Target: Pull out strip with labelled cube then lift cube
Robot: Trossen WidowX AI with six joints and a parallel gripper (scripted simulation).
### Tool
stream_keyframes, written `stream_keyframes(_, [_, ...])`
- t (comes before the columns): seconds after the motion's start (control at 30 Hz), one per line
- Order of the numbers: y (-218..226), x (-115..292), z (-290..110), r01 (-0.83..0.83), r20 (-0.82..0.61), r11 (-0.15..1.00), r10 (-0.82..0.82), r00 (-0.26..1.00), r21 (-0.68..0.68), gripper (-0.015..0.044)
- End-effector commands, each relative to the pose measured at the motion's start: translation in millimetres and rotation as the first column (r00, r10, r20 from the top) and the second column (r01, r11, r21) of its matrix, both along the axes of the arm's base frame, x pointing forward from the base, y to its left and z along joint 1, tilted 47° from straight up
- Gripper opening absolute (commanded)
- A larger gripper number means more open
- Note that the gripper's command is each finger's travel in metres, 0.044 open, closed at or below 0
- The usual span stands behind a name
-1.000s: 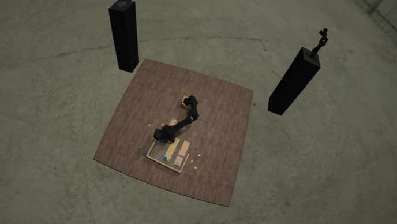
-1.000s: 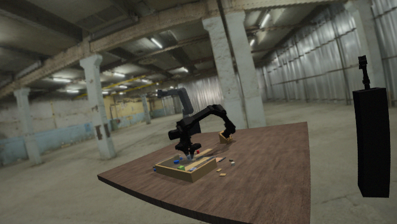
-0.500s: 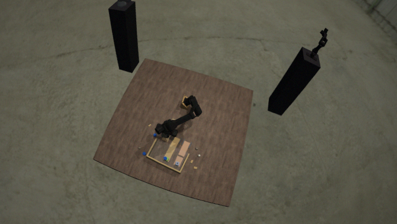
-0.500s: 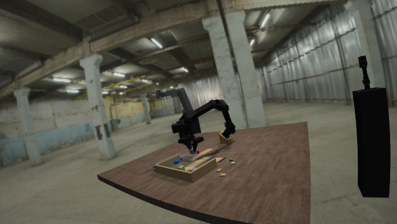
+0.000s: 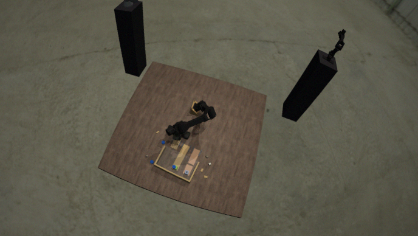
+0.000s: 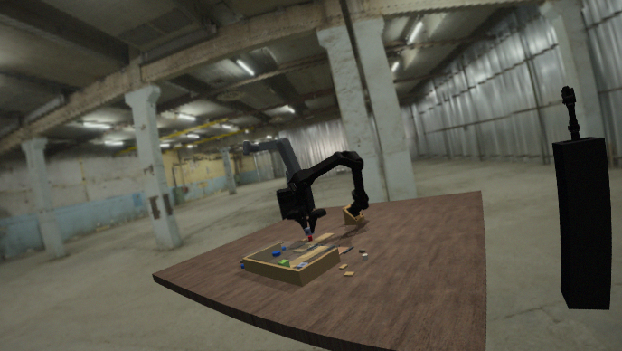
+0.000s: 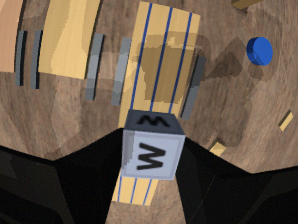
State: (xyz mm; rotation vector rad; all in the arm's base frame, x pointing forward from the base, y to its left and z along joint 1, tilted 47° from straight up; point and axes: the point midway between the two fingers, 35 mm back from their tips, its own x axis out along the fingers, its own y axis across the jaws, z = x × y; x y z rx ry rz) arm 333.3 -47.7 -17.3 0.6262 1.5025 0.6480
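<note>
Labelled cube (image 6: 307, 231) (image 7: 154, 156), one, clenched in claw (image 5: 177, 137) (image 6: 309, 230) (image 7: 149, 136), above striped strip (image 5: 175, 145) (image 6: 325, 237) (image 7: 161, 65) running twelve to seven o'clock in wrist view; best raised steadily, grip firm.

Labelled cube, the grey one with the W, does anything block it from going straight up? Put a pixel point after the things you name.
Nothing visible does. The black gripper (image 5: 177, 137) (image 6: 309, 228) (image 7: 149, 136) is shut on the grey W cube (image 6: 307, 232) (image 7: 151, 156), and only the arm shows above it.
</note>
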Motion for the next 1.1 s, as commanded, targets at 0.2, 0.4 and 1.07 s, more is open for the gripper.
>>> stream_keyframes(0.2, [2.5,-31.0,3.4,-0.006,0.003,1.0,0.006,1.0,-0.007,0.0])
stream_keyframes(0.4, [-10.6,-30.5,15.6,-0.006,0.002,1.0,0.006,1.0,-0.008,0.0])
stream_keyframes(1.07, [-23.6,-30.5,28.3,-0.006,0.002,1.0,0.006,1.0,-0.008,0.0])
